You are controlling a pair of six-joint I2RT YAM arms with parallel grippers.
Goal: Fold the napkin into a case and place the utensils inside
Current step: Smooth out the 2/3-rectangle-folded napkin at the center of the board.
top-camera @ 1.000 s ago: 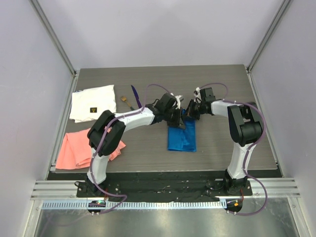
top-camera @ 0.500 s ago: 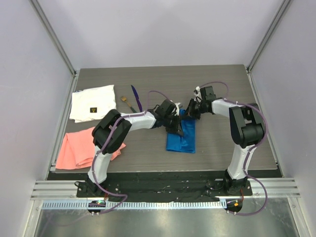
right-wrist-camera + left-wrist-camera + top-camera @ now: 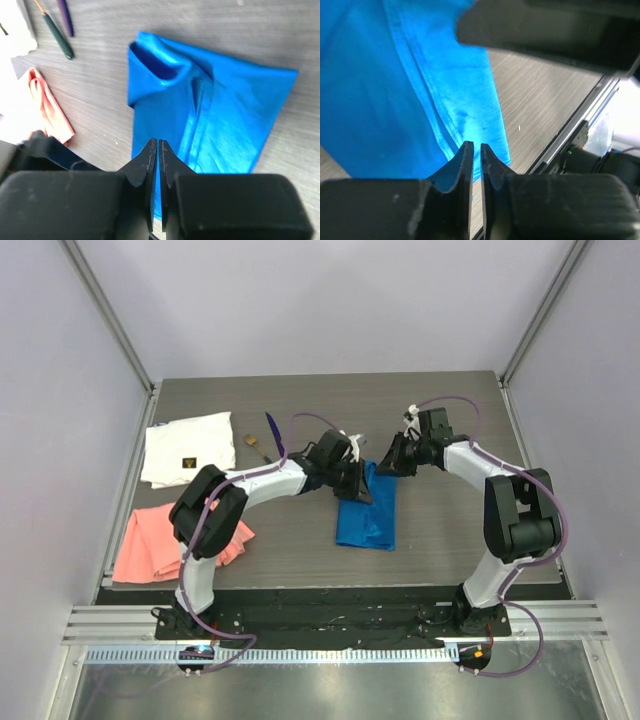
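Note:
The blue napkin [image 3: 368,515] lies folded into a narrow, long shape in mid-table, with an open pocket mouth at its far end [image 3: 150,60]. My left gripper [image 3: 357,487] hovers over its far left edge. Its jaws stand a thin slit apart with nothing between them [image 3: 476,146], and the napkin [image 3: 395,90] lies below. My right gripper [image 3: 385,466] hangs just above the far right corner, its jaws barely parted and empty [image 3: 158,142]. The purple utensil [image 3: 272,430] and the green-handled one [image 3: 258,447] lie on the table to the left, apart from the napkin [image 3: 220,115].
A white cloth [image 3: 188,448] with a dark label lies at the far left. A salmon-pink cloth [image 3: 150,540] sits nearer, by the left edge. Both utensils show in the right wrist view, green [image 3: 59,40] and purple [image 3: 65,17].
Both grippers have let the napkin's far end go and their jaws have parted a crack. The right arm has drawn back to the right, and the left wrist has shifted slightly.

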